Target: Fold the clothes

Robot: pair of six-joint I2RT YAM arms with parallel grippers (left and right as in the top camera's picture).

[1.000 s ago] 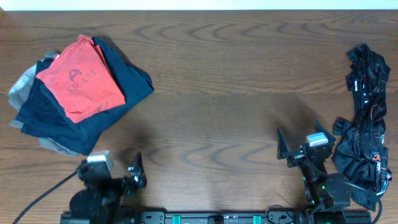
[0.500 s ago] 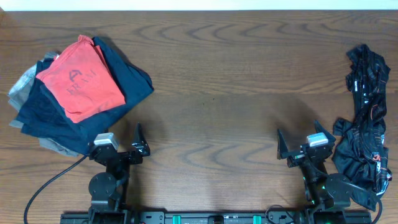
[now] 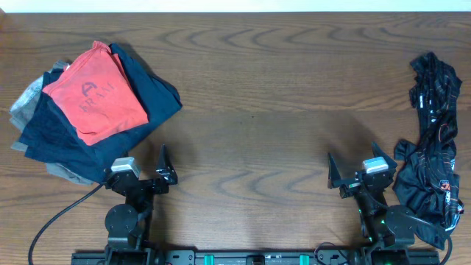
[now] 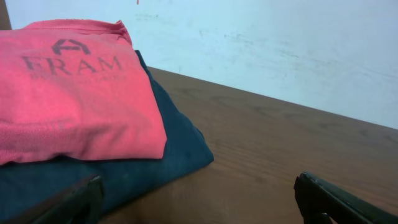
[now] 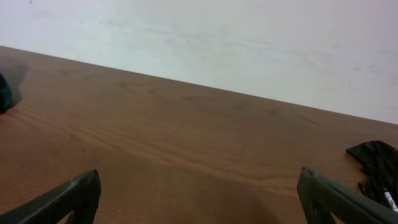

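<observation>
A folded red shirt (image 3: 96, 96) with dark lettering lies on a folded navy garment (image 3: 125, 118), on top of a stack of clothes at the table's left. In the left wrist view the red shirt (image 4: 68, 93) and the navy garment (image 4: 155, 158) fill the left side. A crumpled black garment (image 3: 434, 147) lies along the right edge; its tip shows in the right wrist view (image 5: 376, 155). My left gripper (image 3: 147, 171) is open and empty, just in front of the stack. My right gripper (image 3: 352, 171) is open and empty, left of the black garment.
The wooden table (image 3: 257, 110) stretches between the two piles. A grey garment (image 3: 26, 99) sticks out at the bottom of the left stack. A black cable (image 3: 62, 221) runs from the left arm's wrist. A pale wall (image 5: 217, 37) stands behind the table.
The left arm moved forward and turned toward the stack between one second and half a second ago. Since then nothing has moved. The right arm stayed still.
</observation>
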